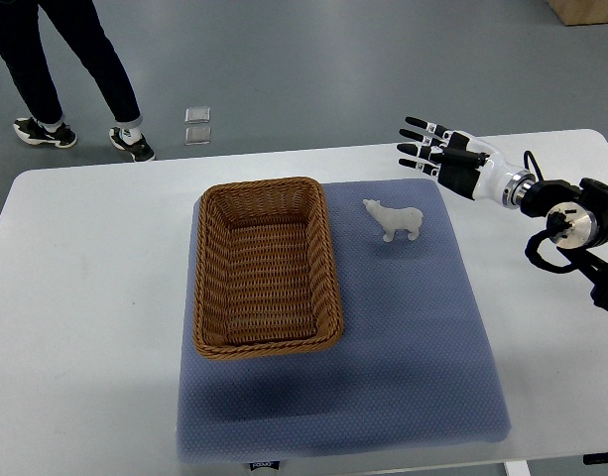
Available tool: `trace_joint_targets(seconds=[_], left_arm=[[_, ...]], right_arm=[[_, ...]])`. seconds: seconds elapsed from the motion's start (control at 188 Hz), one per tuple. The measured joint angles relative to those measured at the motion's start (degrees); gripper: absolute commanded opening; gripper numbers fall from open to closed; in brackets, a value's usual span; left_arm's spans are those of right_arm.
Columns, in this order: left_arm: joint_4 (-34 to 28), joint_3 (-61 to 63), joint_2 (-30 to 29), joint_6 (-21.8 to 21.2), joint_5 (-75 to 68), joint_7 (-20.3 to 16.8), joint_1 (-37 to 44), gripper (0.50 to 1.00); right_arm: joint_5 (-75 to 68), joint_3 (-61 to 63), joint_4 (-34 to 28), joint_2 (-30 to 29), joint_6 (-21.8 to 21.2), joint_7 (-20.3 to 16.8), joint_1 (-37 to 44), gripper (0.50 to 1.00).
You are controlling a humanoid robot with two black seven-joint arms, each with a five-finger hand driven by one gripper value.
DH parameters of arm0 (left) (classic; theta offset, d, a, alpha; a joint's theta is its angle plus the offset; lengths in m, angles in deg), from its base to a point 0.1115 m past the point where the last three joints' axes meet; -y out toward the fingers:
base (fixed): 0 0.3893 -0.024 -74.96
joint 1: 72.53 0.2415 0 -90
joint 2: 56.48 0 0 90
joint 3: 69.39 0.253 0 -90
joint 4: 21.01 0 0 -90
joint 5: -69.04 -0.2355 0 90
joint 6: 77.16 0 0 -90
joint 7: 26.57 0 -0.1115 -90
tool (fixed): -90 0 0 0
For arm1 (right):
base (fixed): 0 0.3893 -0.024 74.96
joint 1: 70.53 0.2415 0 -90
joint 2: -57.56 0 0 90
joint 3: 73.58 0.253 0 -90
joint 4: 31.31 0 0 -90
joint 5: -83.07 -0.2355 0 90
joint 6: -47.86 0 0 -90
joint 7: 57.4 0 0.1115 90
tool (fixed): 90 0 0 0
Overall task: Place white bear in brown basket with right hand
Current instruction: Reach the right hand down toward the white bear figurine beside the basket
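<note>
Right robot hand hovers, fingers extended, empty, apart from the bear, which stands upright on the mat beside the basket. Judged light, rigid, smooth; grasp across the torso.

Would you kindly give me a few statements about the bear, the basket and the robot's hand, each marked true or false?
1. The white bear stands on the blue mat, to the right of the brown basket. True.
2. The right hand grips the bear. False: it is apart from the bear, fingers spread, holding nothing.
3. The basket holds nothing. True.
4. The basket sits on the bare white table. False: it rests on the mat.
5. The left hand hovers over the basket. False: no left hand shows.
</note>
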Motion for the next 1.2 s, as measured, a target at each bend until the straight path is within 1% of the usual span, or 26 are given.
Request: trace_joint_targets(seconds=[0.373, 0.506, 0.602, 0.783, 1.028, 1.198], left_arm=[[0.02, 0.0, 0.0, -0.13, 0.04, 0.0, 0.42, 1.0], [0.02, 0.0, 0.0, -0.1, 0.04, 0.0, 0.42, 1.0], [0.12, 0.0, 0.0, -0.01, 0.02, 0.0, 0.43, 1.0], [0.37, 0.0, 0.0, 0.11, -0.02, 0.0, 0.43, 1.0], [0.03, 0.0, 0.0, 0.11, -0.02, 0.0, 0.5, 1.0], [-0.05, 0.0, 0.0, 0.11, 0.0, 0.0, 0.51, 1.0]], right_arm=[[2.28, -0.26, -0.23, 0.07, -0.57, -0.02, 0.21, 0.94], [5.56, -0.26, -0.3, 0.21, -0.61, 0.16, 0.4, 0.94], [9.48, -0.26, -0.35, 0.3, -0.66, 1.05, 0.52, 0.94], [21.87, -0.63, -0.45, 0.71, -0.91, 4.47, 1.34, 0.94], [46.67, -1.28, -0.73, 1.04, -1.13, 8.19, 3.21, 0.94], [56.98, -2.33, -0.79, 1.07, -3.19, 8.92, 5.29, 0.94]])
